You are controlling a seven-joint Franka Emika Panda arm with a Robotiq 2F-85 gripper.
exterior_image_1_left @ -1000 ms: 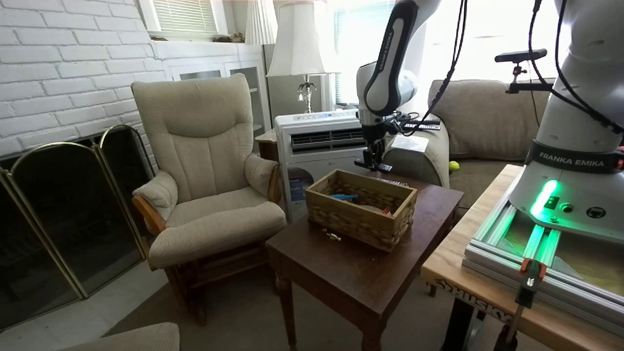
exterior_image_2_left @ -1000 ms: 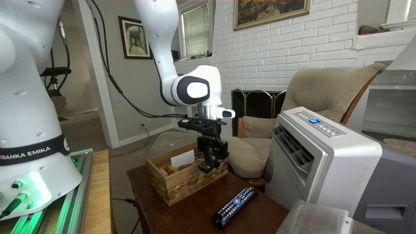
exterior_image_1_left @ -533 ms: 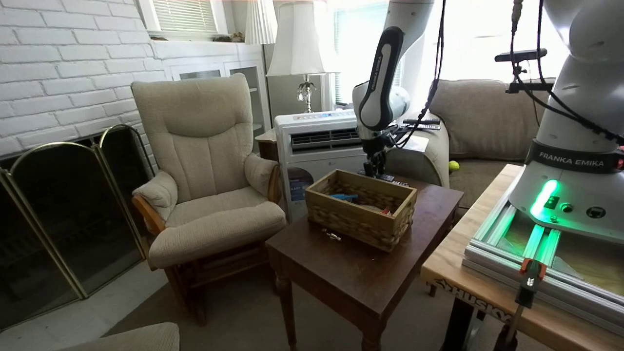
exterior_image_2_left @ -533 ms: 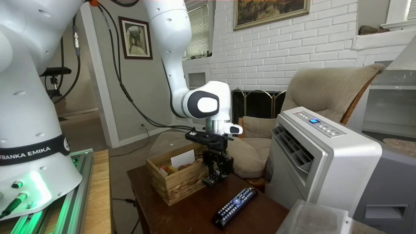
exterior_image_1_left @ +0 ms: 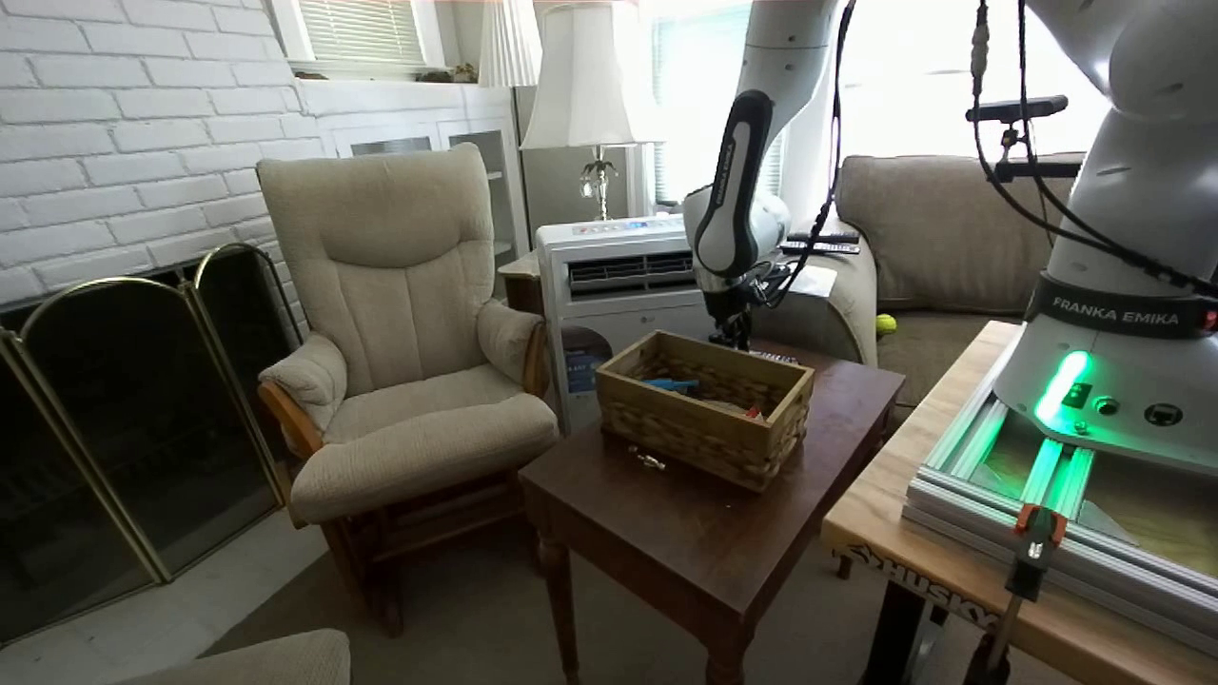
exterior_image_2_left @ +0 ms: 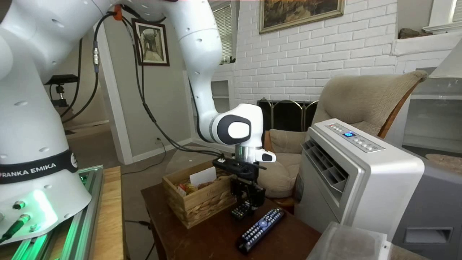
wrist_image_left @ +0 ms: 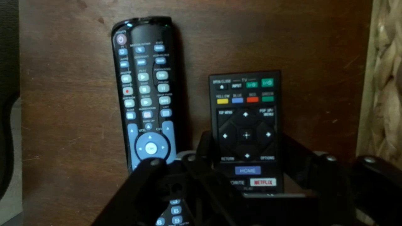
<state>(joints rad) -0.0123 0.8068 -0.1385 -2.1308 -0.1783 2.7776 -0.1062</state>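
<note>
My gripper (wrist_image_left: 246, 142) is shut on a small black remote (wrist_image_left: 247, 125), with one finger against each long side. The remote has coloured buttons and a white Netflix key; its lower end is hidden by the gripper. It also shows under the gripper (exterior_image_2_left: 247, 205) in an exterior view (exterior_image_2_left: 240, 211), at or just above the brown table (exterior_image_2_left: 216, 238); I cannot tell whether it touches. A longer black remote with blue-grey buttons (wrist_image_left: 149, 94) lies on the table beside it, also in an exterior view (exterior_image_2_left: 260, 229). In an exterior view the fingertips are hidden behind the basket (exterior_image_1_left: 704, 428).
The wooden-rimmed woven basket (exterior_image_2_left: 202, 206) stands on the table close to the gripper, holding a white card (exterior_image_2_left: 203, 176) and small items. A white air conditioner (exterior_image_2_left: 361, 173) stands beyond the table. A beige armchair (exterior_image_1_left: 409, 314) and a clear plastic box (exterior_image_2_left: 348, 242) are nearby.
My gripper has moved down with the small remote, from about basket-rim height to close to the tabletop, and a little nearer the longer remote. The basket and longer remote have not moved.
</note>
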